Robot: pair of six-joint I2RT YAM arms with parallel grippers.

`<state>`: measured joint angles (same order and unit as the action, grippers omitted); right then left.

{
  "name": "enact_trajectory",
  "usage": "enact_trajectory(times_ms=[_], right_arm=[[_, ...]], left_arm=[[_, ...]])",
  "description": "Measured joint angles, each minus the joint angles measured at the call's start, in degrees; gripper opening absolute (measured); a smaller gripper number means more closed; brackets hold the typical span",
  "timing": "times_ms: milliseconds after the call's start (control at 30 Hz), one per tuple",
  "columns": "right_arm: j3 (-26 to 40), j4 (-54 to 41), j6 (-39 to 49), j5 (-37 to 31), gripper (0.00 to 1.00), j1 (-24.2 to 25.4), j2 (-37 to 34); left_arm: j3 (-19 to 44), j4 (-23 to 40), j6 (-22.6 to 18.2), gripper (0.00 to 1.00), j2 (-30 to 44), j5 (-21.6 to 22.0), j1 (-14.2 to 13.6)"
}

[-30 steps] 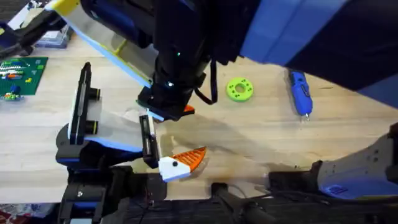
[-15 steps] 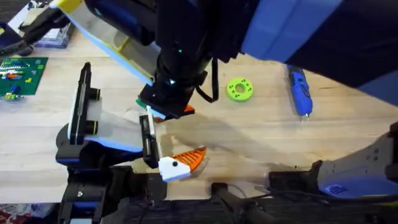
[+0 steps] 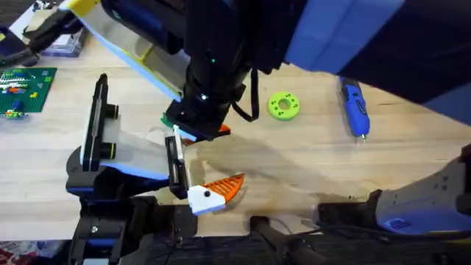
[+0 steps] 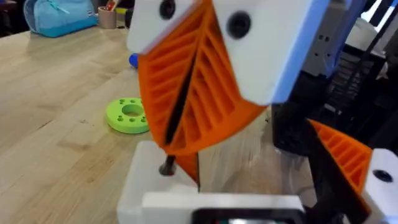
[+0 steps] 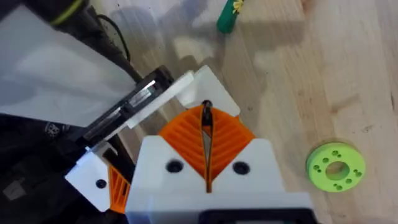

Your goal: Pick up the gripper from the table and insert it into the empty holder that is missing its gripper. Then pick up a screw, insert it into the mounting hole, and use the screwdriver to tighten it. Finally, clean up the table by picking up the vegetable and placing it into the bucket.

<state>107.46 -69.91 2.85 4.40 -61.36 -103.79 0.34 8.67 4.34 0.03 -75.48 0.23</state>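
My right gripper (image 3: 197, 131) (image 5: 206, 107) is shut on a small dark screw (image 4: 166, 168) (image 5: 206, 112). The screw's tip hangs just above a white block (image 5: 193, 87) at the far end of the black holder (image 3: 174, 165) (image 5: 127, 106). The gripper (image 3: 213, 193) (image 5: 102, 186), white with an orange ribbed pad, sits at the holder's near end. The blue screwdriver (image 3: 354, 109) lies at the far right. A small green vegetable (image 5: 227, 17) lies beyond the holder. The bucket is out of view. My left arm (image 3: 99, 221) lies low at the front left.
A green round disc (image 3: 283, 104) (image 4: 127, 116) lies between the holder and the screwdriver. A taller black upright (image 3: 96, 125) stands left of the holder. A green board (image 3: 22, 88) lies at the far left. Bare wood stretches from the holder to the screwdriver.
My right gripper, with the screw, shifted a little up and to the right in the overhead view, then held still. Nothing else moved.
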Motion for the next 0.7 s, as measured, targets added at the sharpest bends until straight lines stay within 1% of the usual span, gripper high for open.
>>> enact_trajectory(times_ms=[433, 700], right_arm=[[0.0, 0.07, 0.0, 0.42, 0.012, 0.0, -0.09], [0.0, 0.1, 0.0, 0.66, 0.012, -0.1, -1.99]], left_arm=[[0.0, 0.0, 0.0, 0.991, 0.0, 0.0, 0.0], [0.0, 0.05, 0.44, 0.991, 0.02, -0.07, 0.02]])
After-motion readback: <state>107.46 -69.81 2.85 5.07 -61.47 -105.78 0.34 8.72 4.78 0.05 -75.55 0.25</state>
